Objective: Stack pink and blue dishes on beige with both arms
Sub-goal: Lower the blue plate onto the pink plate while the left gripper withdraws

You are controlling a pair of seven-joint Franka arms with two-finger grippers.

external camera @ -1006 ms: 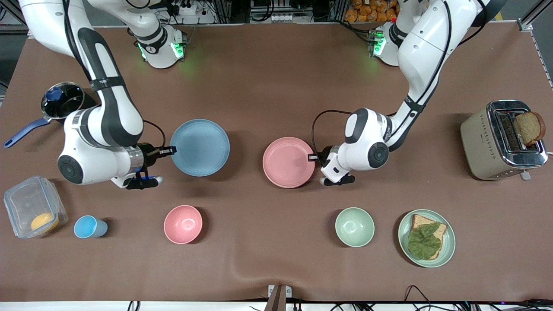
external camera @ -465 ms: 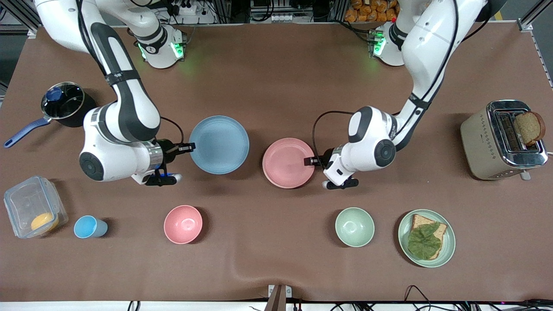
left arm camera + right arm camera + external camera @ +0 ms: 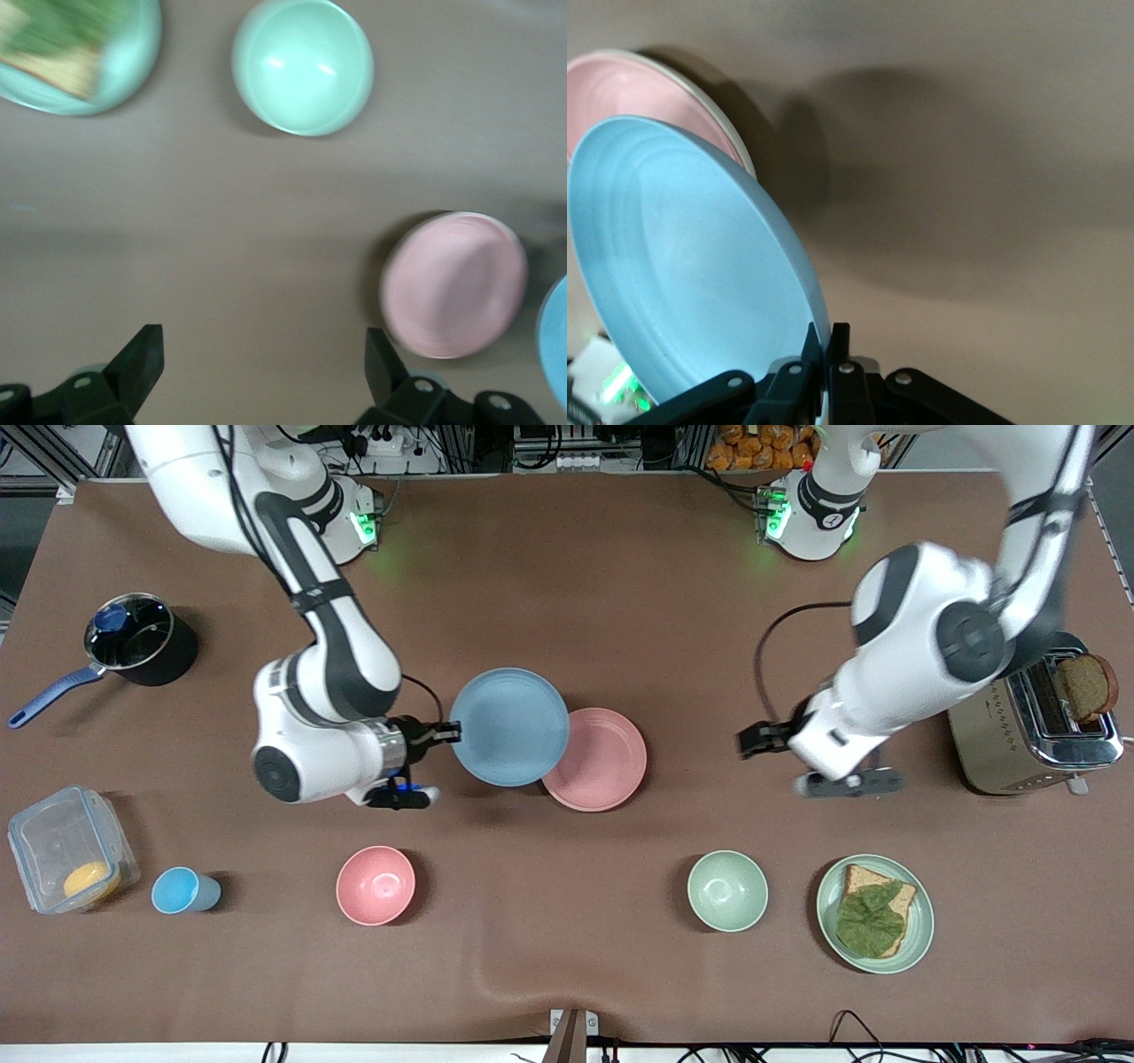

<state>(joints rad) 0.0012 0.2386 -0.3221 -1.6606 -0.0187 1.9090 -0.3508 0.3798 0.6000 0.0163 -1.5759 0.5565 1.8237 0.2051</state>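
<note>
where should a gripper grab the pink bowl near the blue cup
On its thin raised rim, coming straight down from above. The small deep pink bowl sits upright and open-topped, apart from the small blue cup, so one finger probably slips inside and one outside the wall.

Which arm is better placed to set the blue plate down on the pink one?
The right arm. Its gripper is shut on the blue plate, which already overlaps the pink plate. The left gripper is open and empty over bare table, away from both.

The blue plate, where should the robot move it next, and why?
Probably a bit farther over the flat round pale pink plate: the right pincer grips the flat round light blue plate, which only partly overlaps it. The left pincer is open and away.
</note>
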